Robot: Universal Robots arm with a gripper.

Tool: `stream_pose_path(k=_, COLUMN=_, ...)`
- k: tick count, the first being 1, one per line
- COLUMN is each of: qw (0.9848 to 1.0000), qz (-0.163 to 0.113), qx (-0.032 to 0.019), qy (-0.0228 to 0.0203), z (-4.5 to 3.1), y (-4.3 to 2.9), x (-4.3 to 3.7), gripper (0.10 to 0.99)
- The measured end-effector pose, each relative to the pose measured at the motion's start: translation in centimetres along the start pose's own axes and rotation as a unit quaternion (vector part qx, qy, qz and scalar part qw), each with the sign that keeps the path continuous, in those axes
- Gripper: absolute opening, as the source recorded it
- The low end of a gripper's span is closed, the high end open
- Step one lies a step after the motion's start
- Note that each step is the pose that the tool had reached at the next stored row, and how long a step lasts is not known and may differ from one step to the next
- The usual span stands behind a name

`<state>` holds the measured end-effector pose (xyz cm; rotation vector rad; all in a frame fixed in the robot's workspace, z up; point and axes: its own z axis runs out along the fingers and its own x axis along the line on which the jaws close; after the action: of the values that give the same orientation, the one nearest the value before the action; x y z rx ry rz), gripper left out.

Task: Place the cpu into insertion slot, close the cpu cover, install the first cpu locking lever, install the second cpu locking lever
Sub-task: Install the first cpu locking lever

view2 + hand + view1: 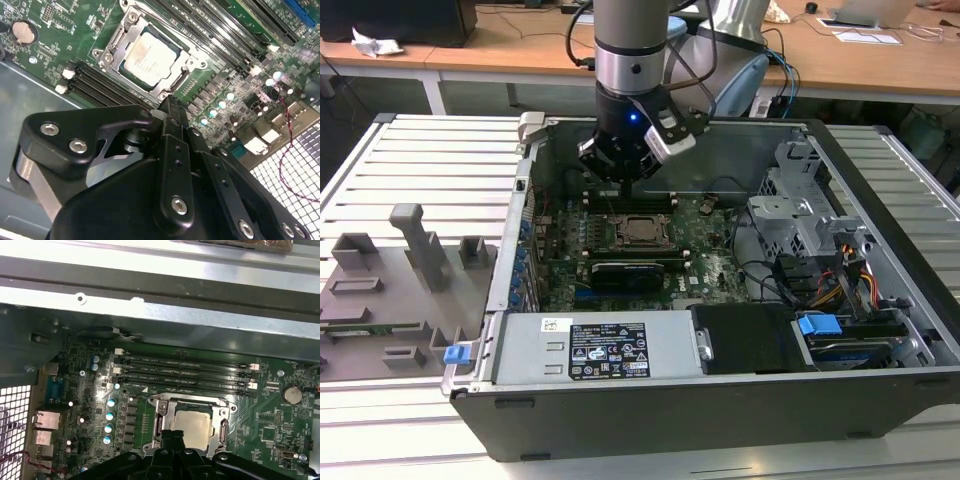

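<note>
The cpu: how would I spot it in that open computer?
Look inside the open computer case at the green motherboard. Near its middle sits a silver frame, the cpu cover, beside black memory slots. The cpu is the pale flat square in its window.

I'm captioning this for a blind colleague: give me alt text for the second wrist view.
The silvery cpu sits on a green motherboard, with the cpu cover lying flat around it. The black gripper hangs close to the cover's edge, and black memory slots run alongside.
</note>
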<state>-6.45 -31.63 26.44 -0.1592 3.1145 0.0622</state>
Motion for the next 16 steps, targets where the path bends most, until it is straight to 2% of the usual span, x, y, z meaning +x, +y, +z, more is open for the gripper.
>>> stream_pose_path(k=7, qw=1.0, qz=0.0, qx=0.0, qy=0.0, z=0.0, y=0.06, x=0.68, gripper=0.106)
stream_pose_path(k=16, qw=1.0, qz=0.0, qx=-0.0001, qy=0.0, z=0.05, y=0.22, x=2.19, gripper=0.106)
